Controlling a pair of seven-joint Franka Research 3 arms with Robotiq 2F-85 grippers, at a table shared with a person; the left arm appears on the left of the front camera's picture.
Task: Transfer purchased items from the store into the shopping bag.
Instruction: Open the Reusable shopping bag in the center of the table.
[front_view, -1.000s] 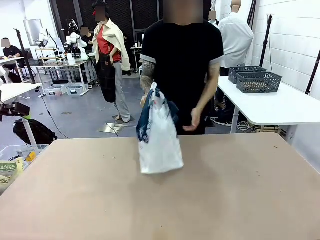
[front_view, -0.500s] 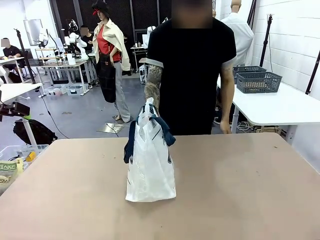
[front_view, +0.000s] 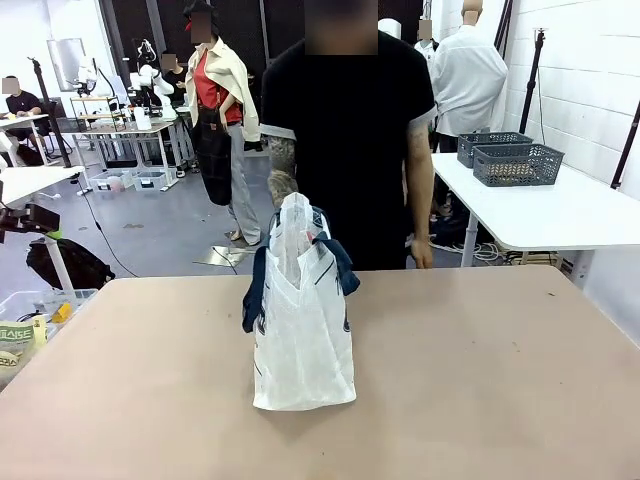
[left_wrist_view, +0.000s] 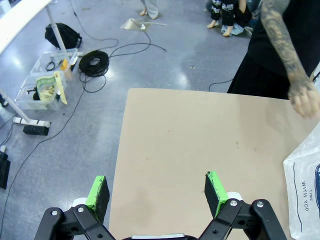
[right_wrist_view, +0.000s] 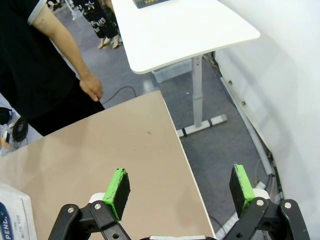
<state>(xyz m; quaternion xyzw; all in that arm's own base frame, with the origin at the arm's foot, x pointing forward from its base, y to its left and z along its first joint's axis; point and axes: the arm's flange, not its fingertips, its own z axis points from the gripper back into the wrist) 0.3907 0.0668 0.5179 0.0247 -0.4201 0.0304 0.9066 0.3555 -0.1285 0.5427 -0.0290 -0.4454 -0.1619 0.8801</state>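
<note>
**Bag set upright at mid-table, both claws wide and empty**

- The shopping bag (front_view: 300, 330) stands on its own base on the table (front_view: 500, 390), just to 9 o'clock of the middle. Its navy handles (front_view: 335, 262) droop down both sides.
- Likely reason for the placing: it is upright with the mouth facing up, and central enough for either arm to drop goods in.
- The person stands at 12 o'clock. One hand (front_view: 283, 186) is at the bag's top, probably steadying it or shaping the mouth. Whether it touches the plastic cannot be told. The other hand (front_view: 420, 253) hangs loose at the table's far edge.
- The left gripper (left_wrist_view: 156, 191) hangs high over the table's 9 o'clock edge, jaws spread wide, nothing between the green pads. The bag's corner lies at 3 o'clock in the left wrist view.
- The right gripper (right_wrist_view: 180, 189) is likewise spread and empty above the 3 o'clock edge.
- Judgement: both arms wait clear of the bag so the person can finish setting it.
- Whether the bag holds anything cannot be read through its plastic.
- Two mesh baskets (front_view: 517, 162) sit on a white side table (front_view: 560, 215) at 2 o'clock, close together. Their contents are too small to make out.
</note>
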